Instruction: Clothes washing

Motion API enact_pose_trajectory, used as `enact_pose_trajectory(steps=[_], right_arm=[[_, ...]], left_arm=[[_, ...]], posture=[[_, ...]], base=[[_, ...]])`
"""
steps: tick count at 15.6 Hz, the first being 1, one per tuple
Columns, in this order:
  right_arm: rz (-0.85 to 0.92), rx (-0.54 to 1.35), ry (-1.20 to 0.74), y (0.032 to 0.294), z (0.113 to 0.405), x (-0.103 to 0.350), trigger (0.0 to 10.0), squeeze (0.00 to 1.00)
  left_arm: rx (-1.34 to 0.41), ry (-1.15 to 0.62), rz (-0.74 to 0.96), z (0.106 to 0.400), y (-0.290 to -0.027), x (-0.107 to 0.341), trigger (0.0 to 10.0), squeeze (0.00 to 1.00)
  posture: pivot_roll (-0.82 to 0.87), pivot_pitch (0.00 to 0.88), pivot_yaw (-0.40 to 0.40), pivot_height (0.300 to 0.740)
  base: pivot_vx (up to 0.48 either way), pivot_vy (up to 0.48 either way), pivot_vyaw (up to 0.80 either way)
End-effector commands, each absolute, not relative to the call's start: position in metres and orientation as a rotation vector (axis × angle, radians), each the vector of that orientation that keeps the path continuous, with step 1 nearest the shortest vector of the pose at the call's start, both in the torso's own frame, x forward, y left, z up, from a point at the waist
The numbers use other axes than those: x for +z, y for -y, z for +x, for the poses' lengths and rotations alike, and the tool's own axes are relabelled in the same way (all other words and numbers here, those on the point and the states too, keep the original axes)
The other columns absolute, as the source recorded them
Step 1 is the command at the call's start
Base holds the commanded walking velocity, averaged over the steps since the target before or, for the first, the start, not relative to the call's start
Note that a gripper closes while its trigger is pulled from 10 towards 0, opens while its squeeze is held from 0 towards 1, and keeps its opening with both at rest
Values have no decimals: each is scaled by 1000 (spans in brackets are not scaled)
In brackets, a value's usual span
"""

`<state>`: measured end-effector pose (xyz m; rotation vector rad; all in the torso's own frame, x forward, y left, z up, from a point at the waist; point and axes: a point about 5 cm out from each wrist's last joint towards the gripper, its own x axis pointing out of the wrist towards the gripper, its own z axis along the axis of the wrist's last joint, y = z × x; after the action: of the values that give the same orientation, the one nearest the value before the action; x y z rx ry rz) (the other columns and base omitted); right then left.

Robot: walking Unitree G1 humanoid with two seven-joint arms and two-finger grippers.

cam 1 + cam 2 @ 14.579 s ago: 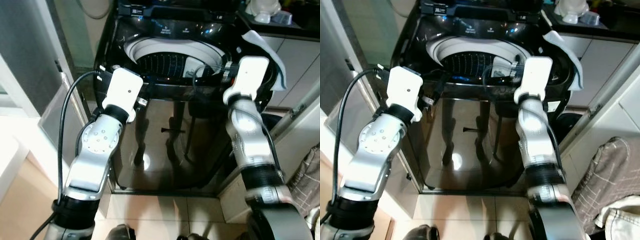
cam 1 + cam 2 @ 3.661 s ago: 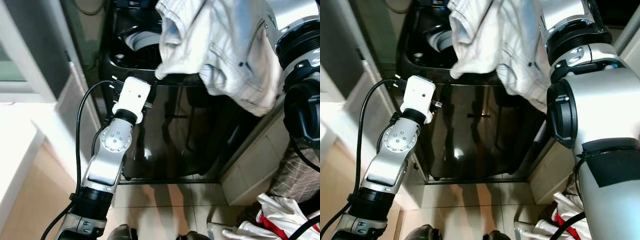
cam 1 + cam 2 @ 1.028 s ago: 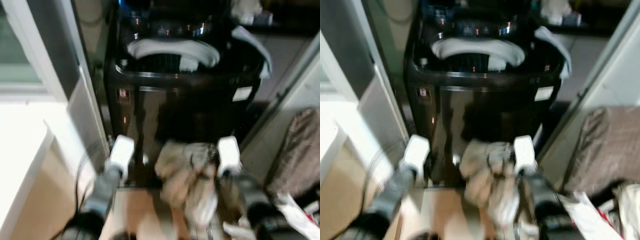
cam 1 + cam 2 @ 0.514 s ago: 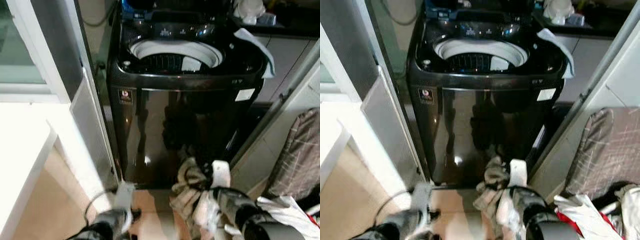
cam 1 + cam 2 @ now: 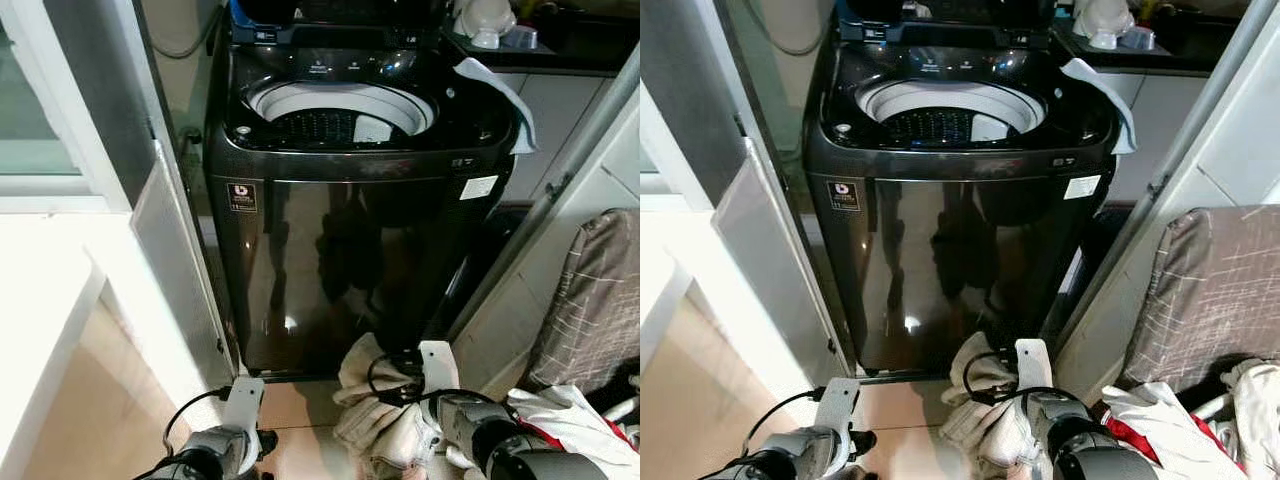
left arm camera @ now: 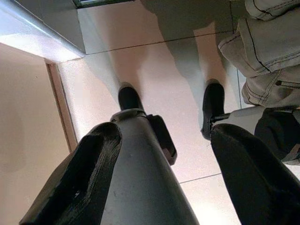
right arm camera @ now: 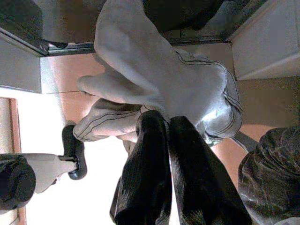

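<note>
right claw [image 7: 161, 124] pinches crumpled pale denim garment [image 7: 154, 79]; left claw [image 6: 159, 154] gapes over glossy tile

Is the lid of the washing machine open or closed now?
Open. The washing machine shows its white ring and dark drum from above, with nothing over them. The lid itself cannot be made out clearly.

No wording legible anywhere. On the washing machine [image 5: 360, 200], a small logo sticker [image 5: 241, 195] and a white label [image 5: 479, 187], both too small to read.
</note>
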<state>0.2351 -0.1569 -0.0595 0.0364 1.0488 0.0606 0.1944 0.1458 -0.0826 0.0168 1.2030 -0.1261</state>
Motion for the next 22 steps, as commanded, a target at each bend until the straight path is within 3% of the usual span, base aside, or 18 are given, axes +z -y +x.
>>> enact_pose_trajectory(steps=[1,4,22], right_arm=[[30,67,-1046,158,235,-59,0,0],[-3,97,-1044,157,236,-59,0,0],[-116,183,-1031,158,236,-59,0,0]], left_arm=[[-124,-1188,36,199,-147,-80,10000,0],[-50,-1183,43,192,-162,-84,10000,0],[-93,-1177,145,184,-171,-87,10000,0]], posture=[[-31,0,-26,740],[-25,0,-35,740],[-16,0,-34,740]], base=[[0,0,0],[0,0,0],[0,0,0]])
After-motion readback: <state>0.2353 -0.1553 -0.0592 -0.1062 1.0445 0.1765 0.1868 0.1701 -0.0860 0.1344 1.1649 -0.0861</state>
